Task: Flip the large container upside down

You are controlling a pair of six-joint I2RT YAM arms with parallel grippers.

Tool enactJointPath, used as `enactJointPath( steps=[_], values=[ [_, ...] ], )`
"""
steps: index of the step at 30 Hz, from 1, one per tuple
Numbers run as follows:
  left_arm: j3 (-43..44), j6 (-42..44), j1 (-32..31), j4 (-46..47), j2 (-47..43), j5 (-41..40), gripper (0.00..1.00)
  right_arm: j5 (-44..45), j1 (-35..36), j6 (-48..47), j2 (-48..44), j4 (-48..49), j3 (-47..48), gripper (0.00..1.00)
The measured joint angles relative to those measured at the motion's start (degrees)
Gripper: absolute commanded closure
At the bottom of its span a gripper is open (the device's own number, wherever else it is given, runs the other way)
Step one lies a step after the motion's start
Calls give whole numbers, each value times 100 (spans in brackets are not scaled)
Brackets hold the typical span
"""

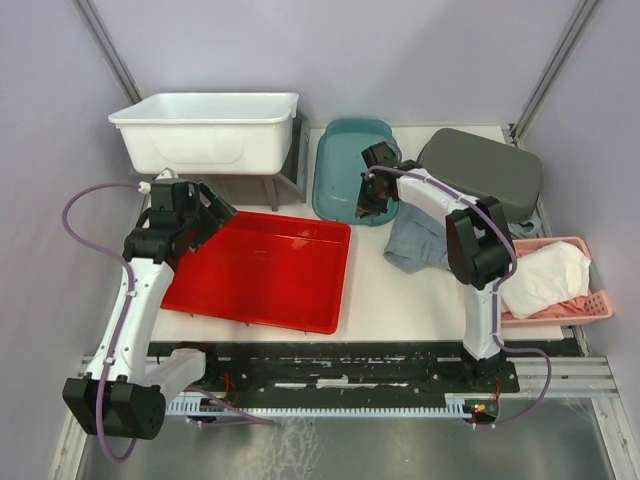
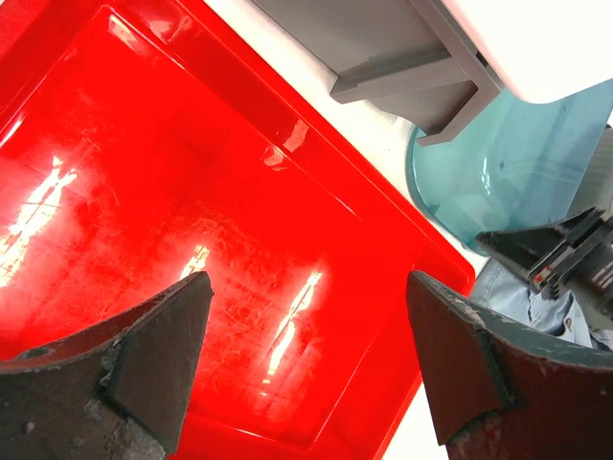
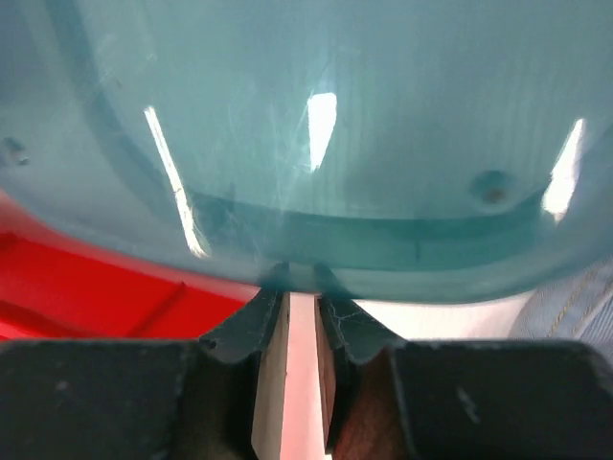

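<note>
A teal plastic container [image 1: 345, 160] lies at the back centre of the table, open side up; it also shows in the right wrist view [image 3: 316, 125] and the left wrist view [image 2: 517, 172]. My right gripper [image 1: 368, 205] is at its near right rim. In its wrist view the gripper [image 3: 302, 287] is closed to a narrow gap with the tips at the rim. My left gripper [image 1: 218, 218] is open and empty, hovering over the red tray [image 1: 260, 270]; its wrist view shows the gripper [image 2: 306, 287] spread wide above the tray floor [image 2: 192, 192].
A white tub [image 1: 210, 130] sits on a grey stand [image 1: 285, 180] at the back left. A grey upturned container [image 1: 480, 170] is at the back right. A denim cloth [image 1: 415, 240] lies under the right arm. A pink basket [image 1: 590, 305] holds white cloth.
</note>
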Motion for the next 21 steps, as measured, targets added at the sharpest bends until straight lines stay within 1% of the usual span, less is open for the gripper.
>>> enactJointPath(
  steps=[4, 10, 21],
  values=[
    [35, 22, 0, -50, -4, -7, 11, 63, -81, 85, 227, 31, 501, 78],
    [48, 31, 0, -173, -37, -13, 11, -22, -166, 188, 446, -361, 807, 77],
    [81, 160, -11, -225, -50, -4, 10, -282, -299, 98, 957, -1388, 1725, 72]
  ],
)
